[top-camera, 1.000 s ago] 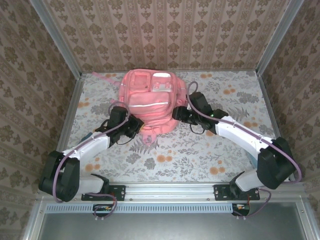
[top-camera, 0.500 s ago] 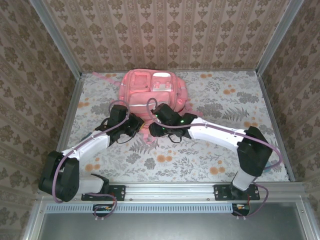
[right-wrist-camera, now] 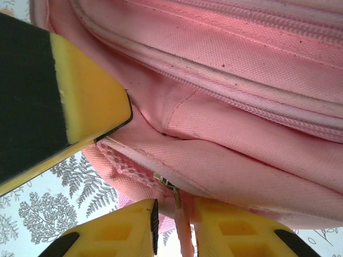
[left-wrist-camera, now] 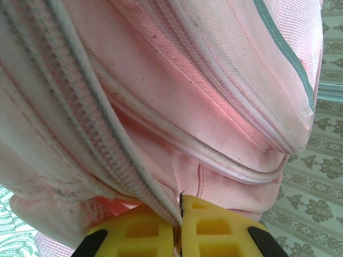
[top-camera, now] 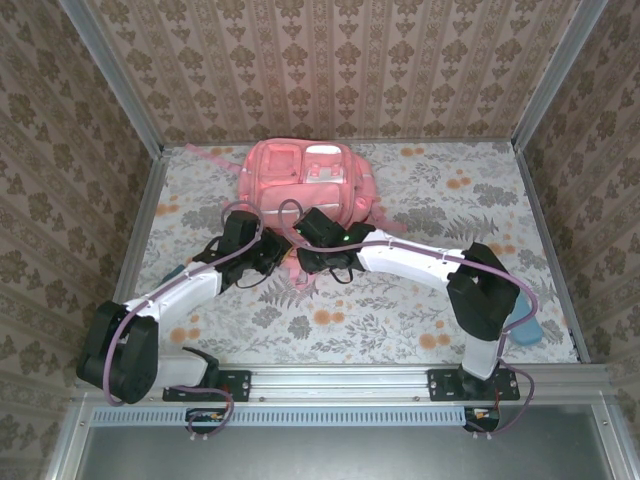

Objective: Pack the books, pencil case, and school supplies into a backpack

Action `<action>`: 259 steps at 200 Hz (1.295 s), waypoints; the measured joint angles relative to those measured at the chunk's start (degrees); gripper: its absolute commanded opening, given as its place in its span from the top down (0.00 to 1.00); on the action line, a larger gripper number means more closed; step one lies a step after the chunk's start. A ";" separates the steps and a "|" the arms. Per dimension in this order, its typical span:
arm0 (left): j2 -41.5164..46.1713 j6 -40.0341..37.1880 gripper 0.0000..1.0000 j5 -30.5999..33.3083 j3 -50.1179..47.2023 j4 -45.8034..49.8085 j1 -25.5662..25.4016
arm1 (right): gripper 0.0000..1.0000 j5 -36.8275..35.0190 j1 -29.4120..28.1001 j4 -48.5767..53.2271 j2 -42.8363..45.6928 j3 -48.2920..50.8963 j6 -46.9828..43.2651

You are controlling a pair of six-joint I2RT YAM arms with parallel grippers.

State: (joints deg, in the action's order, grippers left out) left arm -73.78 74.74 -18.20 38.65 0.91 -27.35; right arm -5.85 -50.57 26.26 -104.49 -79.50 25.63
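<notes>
The pink backpack [top-camera: 300,185] lies at the back middle of the table, front pockets up. My left gripper [top-camera: 272,256] is at its near left edge. In the left wrist view that gripper [left-wrist-camera: 180,214] is shut on the backpack's zipper edge [left-wrist-camera: 134,176]. My right gripper [top-camera: 318,260] is close beside it at the near edge. In the right wrist view its yellow fingers [right-wrist-camera: 118,230] stand slightly apart, open around the metal zipper slider [right-wrist-camera: 167,184] and its pink pull strap [right-wrist-camera: 184,230], which rests against the right finger. The books are out of view.
A teal-blue oblong item [top-camera: 526,327], possibly the pencil case, lies at the near right by the right arm's elbow. The left gripper's black-and-yellow finger [right-wrist-camera: 80,96] shows in the right wrist view. Metal frame rails and patterned walls enclose the floral table [top-camera: 400,310].
My right arm swung left from the backpack's right side to its near edge beside the left gripper, and its jaws narrowed around the zipper pull. The left gripper kept its hold.
</notes>
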 measured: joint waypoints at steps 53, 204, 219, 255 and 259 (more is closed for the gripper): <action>0.00 -0.48 1.00 0.26 0.00 0.39 0.00 | 1.00 -2.64 -0.39 1.07 -0.63 -0.76 -0.02; 2.54 -9.33 0.90 -0.96 0.13 7.26 8.63 | 1.00 -1.57 9.05 -0.28 8.76 11.06 1.07; 3.28 -11.82 0.74 -0.04 0.72 10.05 10.73 | 1.00 3.32 8.59 -1.20 8.66 10.82 0.90; 8.79 -15.17 0.44 2.82 2.45 16.15 14.34 | 1.00 13.05 7.54 -4.04 4.46 6.56 1.18; 9.57 -15.45 0.43 3.04 2.58 16.74 14.40 | 1.00 13.90 7.43 -4.24 3.80 5.97 1.31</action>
State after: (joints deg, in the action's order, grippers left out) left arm -64.20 59.29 -15.16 41.23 17.65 -12.95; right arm 8.05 -43.13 22.02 -100.68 -73.54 26.94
